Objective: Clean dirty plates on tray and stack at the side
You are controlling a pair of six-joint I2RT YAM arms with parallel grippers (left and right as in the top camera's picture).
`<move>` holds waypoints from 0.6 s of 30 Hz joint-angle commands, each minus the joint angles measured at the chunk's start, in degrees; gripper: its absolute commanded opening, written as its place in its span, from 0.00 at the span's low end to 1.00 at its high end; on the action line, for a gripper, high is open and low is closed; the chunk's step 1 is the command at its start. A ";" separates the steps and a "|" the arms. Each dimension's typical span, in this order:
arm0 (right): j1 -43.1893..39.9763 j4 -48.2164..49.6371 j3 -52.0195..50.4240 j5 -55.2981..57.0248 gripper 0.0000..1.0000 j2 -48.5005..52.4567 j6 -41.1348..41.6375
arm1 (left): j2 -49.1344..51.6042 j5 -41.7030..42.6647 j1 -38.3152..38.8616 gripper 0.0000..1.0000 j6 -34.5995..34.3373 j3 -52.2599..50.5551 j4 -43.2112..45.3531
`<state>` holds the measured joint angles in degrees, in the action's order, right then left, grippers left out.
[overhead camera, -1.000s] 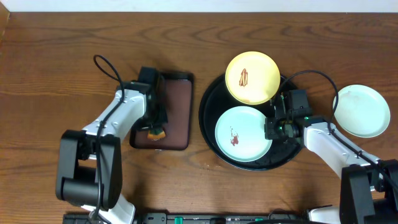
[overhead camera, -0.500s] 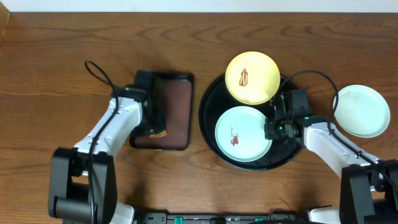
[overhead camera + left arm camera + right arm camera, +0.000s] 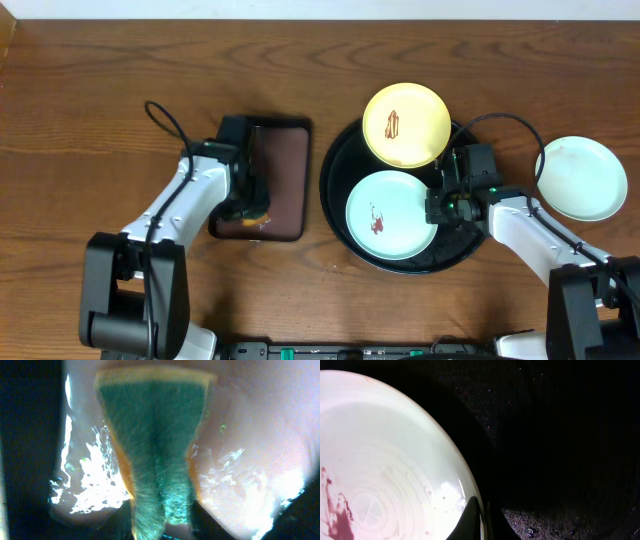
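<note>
Observed: left pincer (image 3: 249,204) partly closed, pinching green-and-yellow sponge (image 3: 155,435) over brown tray (image 3: 287,165); right pincer (image 3: 481,521) fully closed on rim of smeared mint-white plate (image 3: 388,218) in black tray (image 3: 334,172).

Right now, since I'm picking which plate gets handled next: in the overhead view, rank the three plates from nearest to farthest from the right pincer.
1. The smeared mint plate, inside the black tray; the right pincer pinches its rim.
2. The yellow plate, resting over the tray's far rim.
3. The clean mint plate, on the table to the right, outside the tray.
</note>
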<state>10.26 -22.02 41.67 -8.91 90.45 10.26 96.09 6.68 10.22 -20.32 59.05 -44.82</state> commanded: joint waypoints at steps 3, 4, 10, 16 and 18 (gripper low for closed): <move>-0.09 -0.90 -1.22 6.93 0.01 1.07 1.11 | -1.20 -5.18 -0.11 0.52 2.73 2.43 3.23; -0.09 -0.90 -1.22 6.93 0.01 1.07 1.11 | -1.14 -5.99 -0.11 0.52 2.73 2.08 4.46; -0.09 -0.90 -1.22 6.91 0.01 1.07 1.73 | 3.13 -7.26 -0.11 0.53 2.67 0.11 9.86; -0.09 -1.05 -1.22 6.91 0.01 1.07 1.73 | 10.01 -2.49 -0.11 0.21 2.71 0.15 10.73; -0.09 -1.05 -1.22 6.91 0.01 1.07 1.73 | 9.64 0.13 -0.11 0.08 2.69 0.48 10.36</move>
<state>10.26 -22.06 41.67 -8.91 90.43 10.52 104.38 0.49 9.98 -17.82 60.47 -33.80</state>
